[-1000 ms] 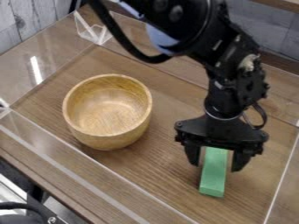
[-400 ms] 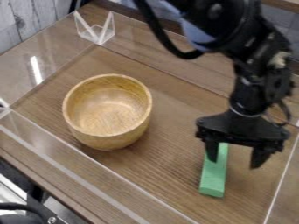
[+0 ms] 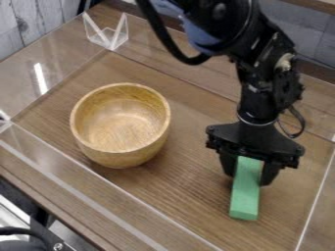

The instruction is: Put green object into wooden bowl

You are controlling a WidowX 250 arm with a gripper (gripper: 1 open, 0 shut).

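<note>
The green object point(image 3: 245, 199), a flat bright green bar, lies on the wooden tabletop at the right, its long side running towards the front edge. My gripper point(image 3: 252, 174) points straight down over the bar's far end. Its black fingers point(image 3: 225, 162) stand on either side of that end, pressed close against it. The bar's near end rests on the table. The wooden bowl point(image 3: 118, 147), round and light tan, stands empty to the left, about a hand's width from the gripper.
Clear acrylic walls point(image 3: 311, 211) fence the tabletop and run close by the bar on the right. A small clear plastic stand point(image 3: 105, 31) sits at the back left. The black arm point(image 3: 249, 49) rises above the bar.
The gripper has sunk onto the bar's far end and its fingers have drawn in from wide open to hug the bar. The bar has shifted slightly to the right.
</note>
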